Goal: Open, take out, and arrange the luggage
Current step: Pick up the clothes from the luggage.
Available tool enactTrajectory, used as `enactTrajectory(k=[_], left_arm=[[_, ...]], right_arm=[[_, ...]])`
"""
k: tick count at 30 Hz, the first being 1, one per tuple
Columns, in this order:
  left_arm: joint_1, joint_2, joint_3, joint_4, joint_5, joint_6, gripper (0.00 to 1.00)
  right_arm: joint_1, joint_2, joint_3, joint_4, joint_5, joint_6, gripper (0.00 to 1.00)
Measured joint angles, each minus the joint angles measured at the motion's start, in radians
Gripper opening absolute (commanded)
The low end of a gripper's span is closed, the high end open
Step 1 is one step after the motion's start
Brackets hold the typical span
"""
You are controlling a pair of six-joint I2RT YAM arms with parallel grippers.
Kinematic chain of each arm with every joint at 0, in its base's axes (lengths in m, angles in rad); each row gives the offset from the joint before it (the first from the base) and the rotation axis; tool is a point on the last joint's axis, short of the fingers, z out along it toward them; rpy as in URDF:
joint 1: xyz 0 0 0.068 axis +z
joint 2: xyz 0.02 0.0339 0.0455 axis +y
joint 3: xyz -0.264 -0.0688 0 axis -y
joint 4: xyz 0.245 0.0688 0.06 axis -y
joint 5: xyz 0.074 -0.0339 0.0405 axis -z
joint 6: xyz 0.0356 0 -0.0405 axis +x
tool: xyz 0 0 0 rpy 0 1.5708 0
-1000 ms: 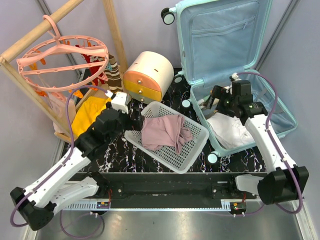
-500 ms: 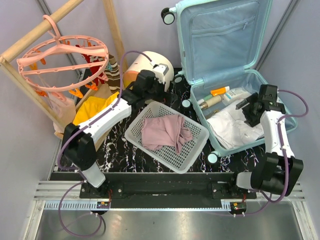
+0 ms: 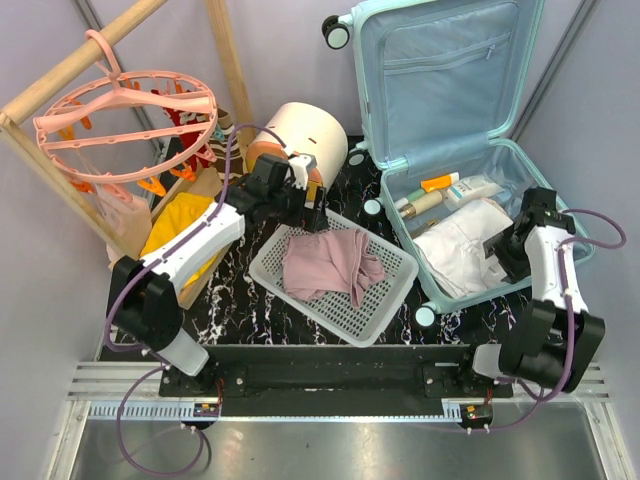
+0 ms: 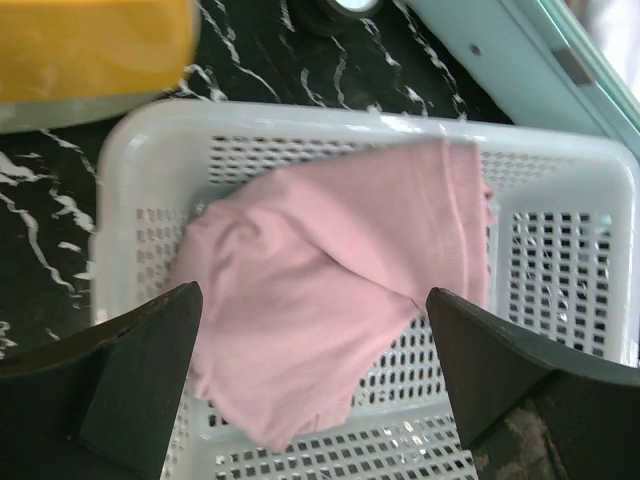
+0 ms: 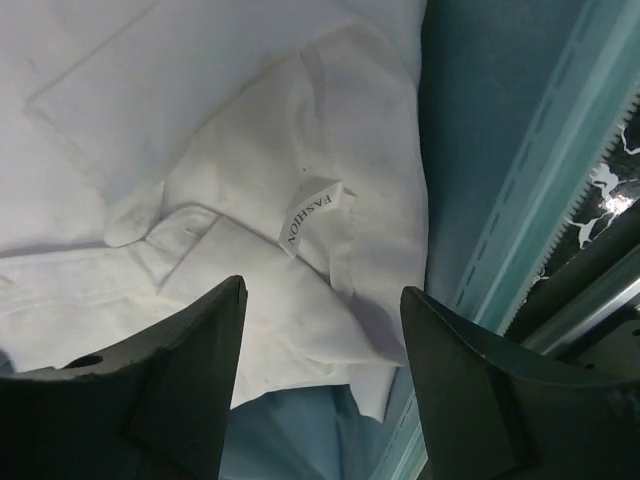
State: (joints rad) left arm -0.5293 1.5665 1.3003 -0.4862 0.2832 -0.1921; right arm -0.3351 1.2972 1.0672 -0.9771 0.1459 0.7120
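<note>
The luggage (image 3: 455,70) lies open at the back right, its lid upright and a white shirt (image 3: 452,252) in its base. My right gripper (image 3: 498,248) hovers open just over that shirt; in the right wrist view the gripper (image 5: 322,292) has the shirt (image 5: 250,150) and its "FASHION" label (image 5: 312,215) between the fingers, beside the blue lining (image 5: 480,120). My left gripper (image 3: 306,203) hangs open over the far edge of the white basket (image 3: 395,290). In the left wrist view the gripper (image 4: 312,297) straddles a pink garment (image 4: 320,270) lying in the basket (image 4: 300,118).
A cream-and-orange drawer box (image 3: 300,140) stands behind the basket. At the left are a wooden rack (image 3: 225,60), a pink round hanger (image 3: 125,110) and a yellow cloth (image 3: 180,225). Tubes and bottles (image 3: 440,188) lie in the luggage's far end.
My left gripper has swung from the drawer box down to the basket's far edge. My right gripper has slid along the white shirt toward the near right, its jaws narrowing.
</note>
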Motion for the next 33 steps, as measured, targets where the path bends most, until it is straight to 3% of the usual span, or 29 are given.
enactTrajectory(k=[4, 8, 12, 17, 23, 30, 33], left_arm=[[0.027, 0.054, 0.065, -0.008, 0.007, -0.007, 0.99], [0.026, 0.114, 0.124, -0.007, 0.029, -0.017, 0.99], [0.024, 0.151, 0.166, -0.021, 0.04, -0.017, 0.99], [0.025, 0.157, 0.181, -0.053, 0.038, -0.003, 0.99], [0.028, 0.157, 0.182, -0.087, 0.023, 0.019, 0.99], [0.03, 0.136, 0.155, -0.101, 0.0, 0.028, 0.99], [0.031, 0.109, 0.129, -0.103, -0.007, 0.032, 0.99]], right_arm=[[-0.003, 0.08, 0.006, 0.026, -0.032, -0.074, 0.68], [0.001, 0.093, 0.074, 0.101, -0.158, -0.105, 0.75], [0.104, 0.206, 0.288, 0.15, -0.198, -0.1, 0.76], [0.25, 0.463, 0.557, 0.107, -0.154, -0.021, 0.75], [0.277, 0.617, 0.613, -0.034, -0.09, 0.032, 0.71], [0.307, 0.65, 0.624, -0.146, -0.055, 0.078, 0.71], [0.328, 0.676, 0.629, -0.161, -0.04, 0.077, 0.65]])
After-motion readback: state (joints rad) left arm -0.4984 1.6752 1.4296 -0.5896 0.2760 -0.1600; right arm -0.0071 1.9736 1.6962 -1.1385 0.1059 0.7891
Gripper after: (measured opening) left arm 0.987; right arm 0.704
